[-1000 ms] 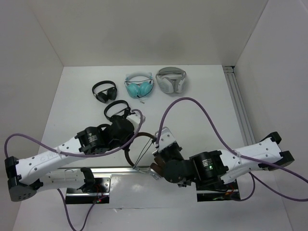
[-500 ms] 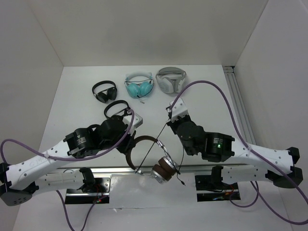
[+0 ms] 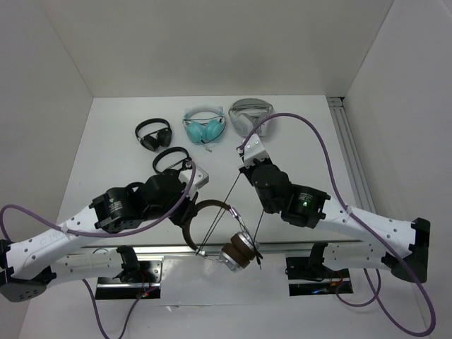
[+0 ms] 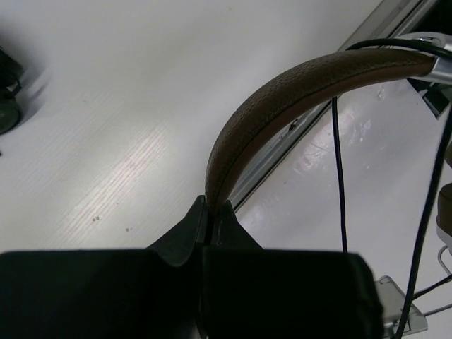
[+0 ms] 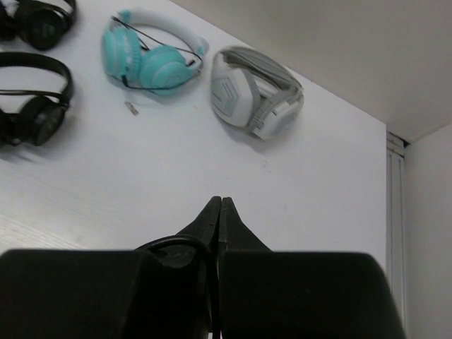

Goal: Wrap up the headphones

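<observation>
Two arms on the headphones (image 3: pixel 239 252) | left gripper (image 4: pixel 214 206) squeezed tight on the brown headband (image 4: pixel 296 88); right gripper (image 5: pixel 220 205) pinched closed on the black cable (image 4: pixel 338 176), pulled taut

Headphones: two black (image 3: pixel 153 133) (image 3: pixel 169 159); one teal (image 3: pixel 204 127); one white-grey (image 3: pixel 247 116); one brown (image 3: pixel 236 253).

No words, numbers, brand names or signs are showing clearly enough to read in any of the three views. The white-grey headphones (image 5: pixel 256 92) at the far side of the table are carrying a small lined mark on one ear cup, but it is coming through too small and soft to make out as letters.
</observation>
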Motion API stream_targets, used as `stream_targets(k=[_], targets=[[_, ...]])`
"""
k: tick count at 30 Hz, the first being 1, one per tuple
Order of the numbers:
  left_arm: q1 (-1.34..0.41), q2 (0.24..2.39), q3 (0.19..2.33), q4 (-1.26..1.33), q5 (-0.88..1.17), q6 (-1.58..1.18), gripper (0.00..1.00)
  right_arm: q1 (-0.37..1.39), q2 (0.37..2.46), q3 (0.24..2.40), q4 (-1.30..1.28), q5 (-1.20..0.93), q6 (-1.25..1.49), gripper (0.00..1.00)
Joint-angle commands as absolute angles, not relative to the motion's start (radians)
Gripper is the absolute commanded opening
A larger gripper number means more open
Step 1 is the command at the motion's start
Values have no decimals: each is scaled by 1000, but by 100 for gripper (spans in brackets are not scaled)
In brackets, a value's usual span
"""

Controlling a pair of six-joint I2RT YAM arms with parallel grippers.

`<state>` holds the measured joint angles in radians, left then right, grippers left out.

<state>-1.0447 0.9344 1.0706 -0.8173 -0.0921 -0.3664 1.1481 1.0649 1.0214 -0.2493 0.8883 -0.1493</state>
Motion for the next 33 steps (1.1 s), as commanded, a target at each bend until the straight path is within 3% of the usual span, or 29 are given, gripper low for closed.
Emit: stream_targets(k=[1,8,16,20,26,33], targets=[[-1058,904,1144,-888,-89,-345,0,1043,1042,991,-129,913,-175,2],[-1058,894,1164,-923,-94,-345,0,933,1112,1012,-89,890,-124,0],[-1058,884,1173,-923,-132,-363,0,736,1091,1003,-117,477,-37,0],[-1058,862,1197,-923,-221,-405,0,736,1091,971,-117,422,17,0],[-1058,862,1270,-888,-164,-405,0,746,1129,901,-51,345,74,0],[-1058,871,1342,-810,-271,-488,0,765,1129,738,161,82,127,0]])
